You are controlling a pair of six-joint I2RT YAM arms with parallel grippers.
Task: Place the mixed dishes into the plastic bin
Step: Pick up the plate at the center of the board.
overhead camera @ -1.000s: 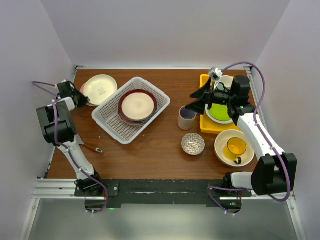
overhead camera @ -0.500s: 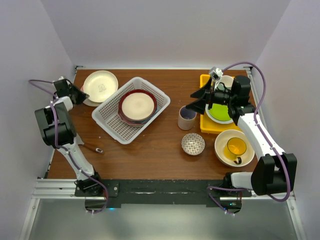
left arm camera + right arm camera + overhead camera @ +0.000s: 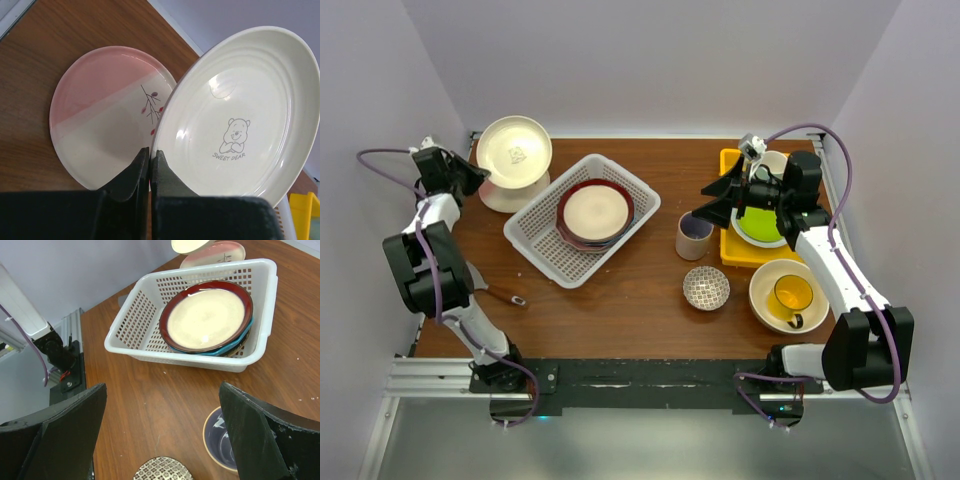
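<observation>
My left pincer (image 3: pixel 149 155) is closed on the rim of the cream plate (image 3: pixel 245 115) with a little bear drawn on it, and its 2 fingers press the edge from both sides. This plate is tilted and off the table (image 3: pixel 640 330), to the far left of the white basket (image 3: pixel 535 245) and apart from it. Just under it, the pink-and-cream plate (image 3: pixel 100 115) with a small twig pattern lies flat on the wood, also left of the basket. Inside the basket there is a stack of plates (image 3: pixel 594 212). The top one is cream with a dark red rim, and a blue edge shows below it. My right pincer (image 3: pixel 160 432) is wide open and holds nothing. It hangs in the air to the right of the basket, with its camera looking toward it. Just below it stands the beige mug (image 3: pixel 695 236), near the right side of the basket. The small patterned bowl (image 3: pixel 705 288) is further right and nearer to my bases. The large cream bowl (image 3: pixel 772 272), with the yellow mug (image 3: pixel 792 296) in it, is well apart from the basket on the right.
</observation>
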